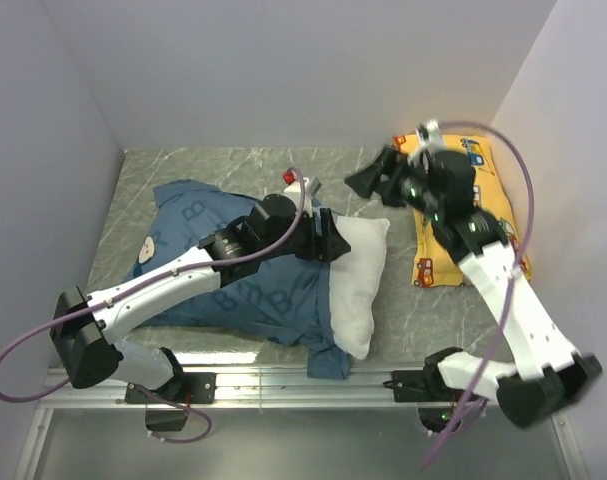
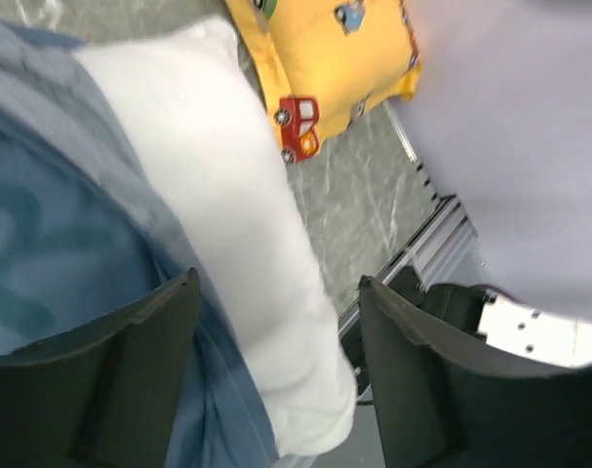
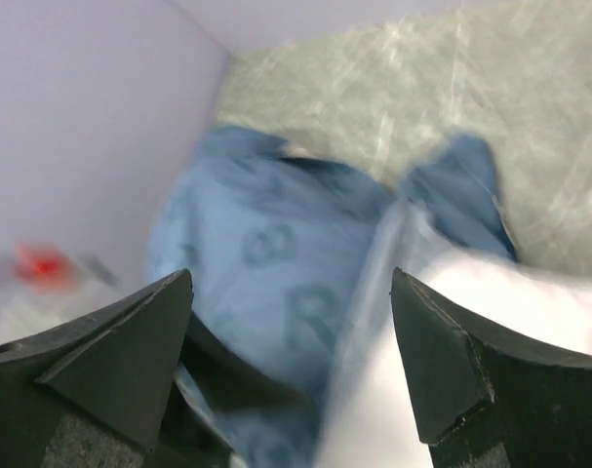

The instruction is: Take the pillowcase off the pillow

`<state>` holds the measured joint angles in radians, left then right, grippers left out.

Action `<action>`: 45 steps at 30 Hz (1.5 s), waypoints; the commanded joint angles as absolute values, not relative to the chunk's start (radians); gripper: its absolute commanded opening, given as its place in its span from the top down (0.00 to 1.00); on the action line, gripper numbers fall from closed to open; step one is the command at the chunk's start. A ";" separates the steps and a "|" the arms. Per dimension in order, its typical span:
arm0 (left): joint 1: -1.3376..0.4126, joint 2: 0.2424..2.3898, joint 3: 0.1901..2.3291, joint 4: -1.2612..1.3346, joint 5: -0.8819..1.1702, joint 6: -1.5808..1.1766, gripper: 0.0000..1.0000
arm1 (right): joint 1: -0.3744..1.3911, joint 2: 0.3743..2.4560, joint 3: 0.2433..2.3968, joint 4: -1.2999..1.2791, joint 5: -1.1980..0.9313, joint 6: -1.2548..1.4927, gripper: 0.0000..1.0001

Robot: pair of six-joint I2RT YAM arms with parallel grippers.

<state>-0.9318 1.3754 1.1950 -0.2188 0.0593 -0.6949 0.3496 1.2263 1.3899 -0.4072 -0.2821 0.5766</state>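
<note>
Left gripper (image 2: 278, 283) hangs with jaws apart and empty over the pillow (image 1: 361, 285), where the pillowcase (image 1: 233, 300) mouth ends. Right gripper (image 3: 291, 278) is also spread wide and holds nothing, raised beyond the pillow's far corner. The pillow's right end lies bare on the desk (image 1: 413, 310); the rest sits inside the pillowcase. The task looks partly done, with most of the cover not yet drawn off.

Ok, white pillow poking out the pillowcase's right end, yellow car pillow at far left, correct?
No: the yellow car pillow sits at the far right, per the top view. The white pillow does poke out the right end of the pillowcase.
</note>
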 commanded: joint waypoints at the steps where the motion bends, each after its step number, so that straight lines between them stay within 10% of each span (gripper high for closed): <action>1: -0.920 1.348 1.269 -0.179 0.063 -0.695 0.28 | 0.347 1.018 1.138 -0.353 -0.180 0.589 0.11; 14: -0.867 1.068 1.270 -0.828 -0.632 -0.963 0.08 | 0.688 0.684 0.695 -0.394 0.077 0.578 0.07; 37: -0.666 0.928 0.930 -0.850 -0.512 -0.994 0.01 | 0.893 0.689 0.626 -0.397 0.152 0.604 0.03; 45: -0.572 0.965 0.887 -0.704 -0.423 -0.920 0.35 | 0.962 0.682 0.615 -0.443 0.189 0.629 0.00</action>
<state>-0.5953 0.9550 0.9058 -0.7975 -0.4717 -0.9627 0.9253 0.6552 0.6048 -0.4305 0.1772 0.6106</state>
